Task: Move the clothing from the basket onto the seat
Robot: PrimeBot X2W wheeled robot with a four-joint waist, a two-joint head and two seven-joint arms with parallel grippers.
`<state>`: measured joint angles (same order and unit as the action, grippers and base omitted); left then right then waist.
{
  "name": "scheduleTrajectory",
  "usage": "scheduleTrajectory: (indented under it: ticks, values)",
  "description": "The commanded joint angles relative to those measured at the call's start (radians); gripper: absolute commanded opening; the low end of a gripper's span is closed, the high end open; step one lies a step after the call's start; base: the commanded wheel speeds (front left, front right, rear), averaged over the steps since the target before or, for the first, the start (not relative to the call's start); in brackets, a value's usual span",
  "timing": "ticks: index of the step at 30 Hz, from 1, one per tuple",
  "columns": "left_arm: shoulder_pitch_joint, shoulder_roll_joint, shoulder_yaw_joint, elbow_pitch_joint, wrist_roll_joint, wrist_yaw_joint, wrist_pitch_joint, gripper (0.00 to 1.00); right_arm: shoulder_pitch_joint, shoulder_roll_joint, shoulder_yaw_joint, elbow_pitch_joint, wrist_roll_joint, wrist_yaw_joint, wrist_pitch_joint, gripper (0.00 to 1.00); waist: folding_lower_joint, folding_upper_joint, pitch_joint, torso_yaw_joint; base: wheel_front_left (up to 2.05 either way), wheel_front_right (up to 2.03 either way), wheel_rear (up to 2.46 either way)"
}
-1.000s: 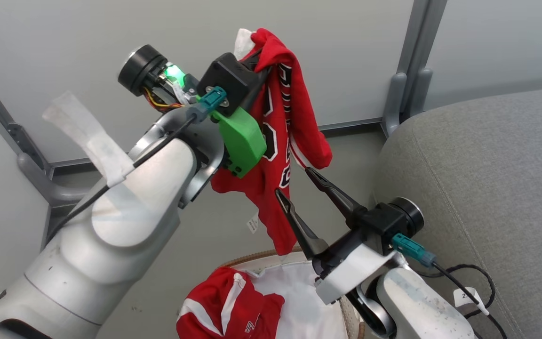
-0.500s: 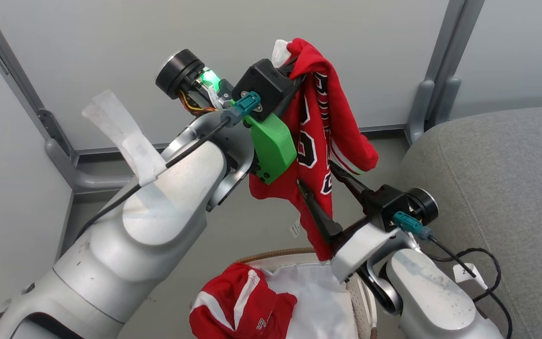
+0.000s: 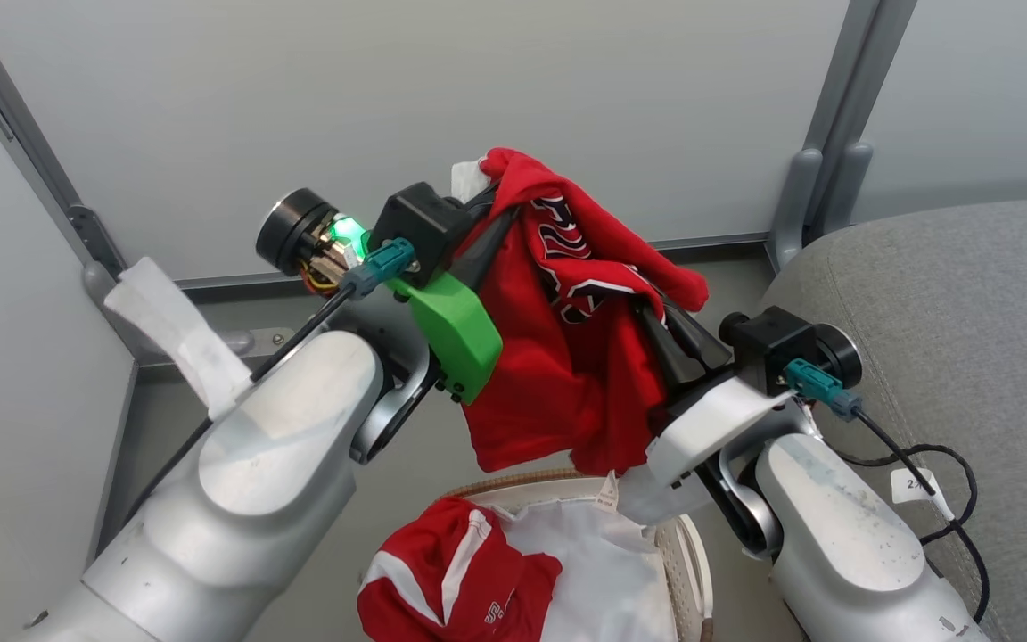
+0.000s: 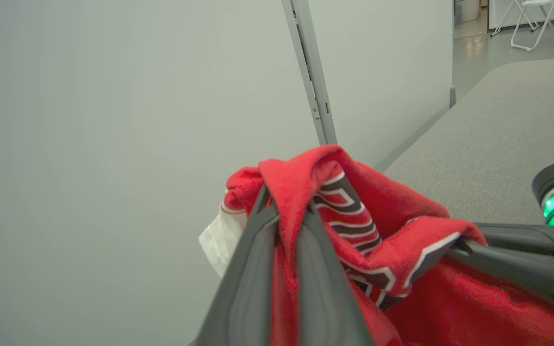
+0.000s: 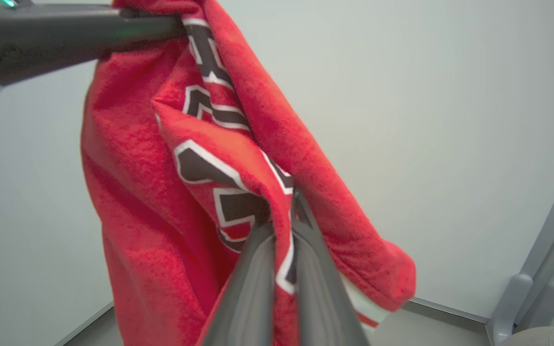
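Pale partition wall (grey post)

Left pincer, right pincer gripping jersey, above basket

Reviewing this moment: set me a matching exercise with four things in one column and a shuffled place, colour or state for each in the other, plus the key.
Things:
1. raised jersey
2. other jersey
3. liner
4. seat

States:
A. grey, on the robot's right
B. crumpled inside the basket
C. pinched by the left gripper and the right gripper, hanging above the basket
D. white, lining the basket

Pairs: 1-C, 2-B, 3-D, 4-A
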<state>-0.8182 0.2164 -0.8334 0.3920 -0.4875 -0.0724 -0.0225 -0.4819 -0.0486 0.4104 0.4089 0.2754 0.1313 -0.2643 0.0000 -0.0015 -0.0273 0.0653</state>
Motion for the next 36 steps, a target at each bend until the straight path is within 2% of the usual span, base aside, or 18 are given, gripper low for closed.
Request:
scheduleTrajectory:
  ticks: [1,4,13,26,31,36]
  values:
    - [0.034,0.010,0.012,0.003,-0.012,0.011,-0.023,1.00,-0.005,-0.003,-0.014,-0.010,0.001,-0.001,0.000,0.00,0.0000,0.0015,-0.001,-0.001,0.00,0.00,0.00]
    - [0.083,0.017,0.027,0.014,-0.036,0.023,-0.065,1.00,-0.005,-0.003,-0.034,-0.023,-0.010,-0.001,0.000,0.00,0.0000,0.0015,-0.003,-0.004,0.00,0.00,0.00]
    - [0.257,0.031,0.068,0.048,-0.111,0.009,-0.204,1.00,0.014,-0.004,-0.107,-0.033,-0.046,-0.001,-0.001,0.00,0.0000,0.0015,-0.006,-0.017,0.00,0.00,0.00]
    - [0.430,0.019,0.094,0.066,-0.100,-0.001,-0.243,1.00,0.041,-0.003,-0.198,-0.016,-0.082,-0.001,0.000,0.00,0.0000,0.0015,0.003,-0.044,0.00,0.00,0.00]
    - [0.481,0.004,0.129,0.013,-0.067,0.000,-0.243,1.00,0.032,-0.003,-0.201,-0.023,-0.105,-0.001,0.000,0.00,0.0000,0.0015,0.013,-0.084,0.00,0.00,0.00]
    - [0.526,-0.006,0.168,-0.040,-0.026,0.006,-0.243,1.00,0.016,-0.003,-0.215,-0.023,-0.122,-0.001,0.000,0.00,0.0000,0.0015,0.030,-0.166,0.00,0.00,0.00]
